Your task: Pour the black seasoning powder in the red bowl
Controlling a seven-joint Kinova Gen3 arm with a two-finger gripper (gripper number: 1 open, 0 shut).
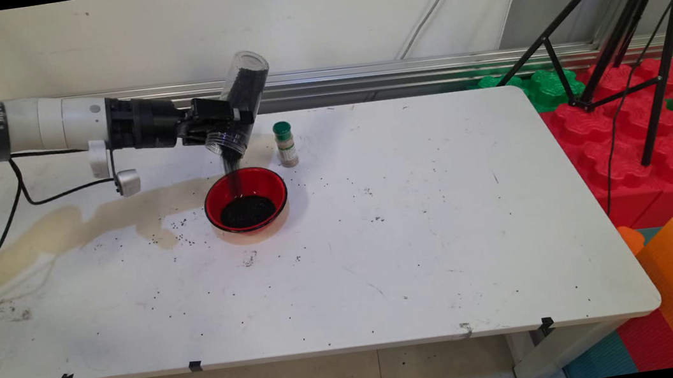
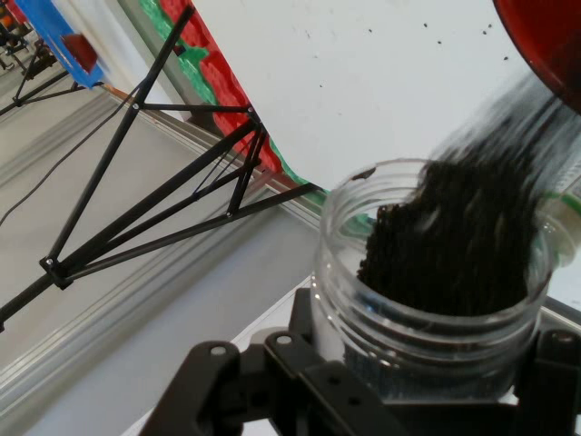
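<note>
Scattered grains (image 1: 179, 223) already dotted the near worktop (image 1: 422, 255). My end effector (image 1: 219, 126), clenched on the tilted clear jar (image 1: 240, 108), poured dark grains into the red bowl (image 1: 246, 199) left of centre. I judged a steeper tilt could overshoot the rim, or knock the green-capped bottle (image 1: 285, 144) just right.

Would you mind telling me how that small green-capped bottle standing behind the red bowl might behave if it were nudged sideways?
The green-capped bottle stands tall and narrow, so it would probably tip rather than slide. Once down, its round body would likely roll across the white table. It looks small, so it is probably light. It stands close behind the red bowl, which might stop it.
</note>
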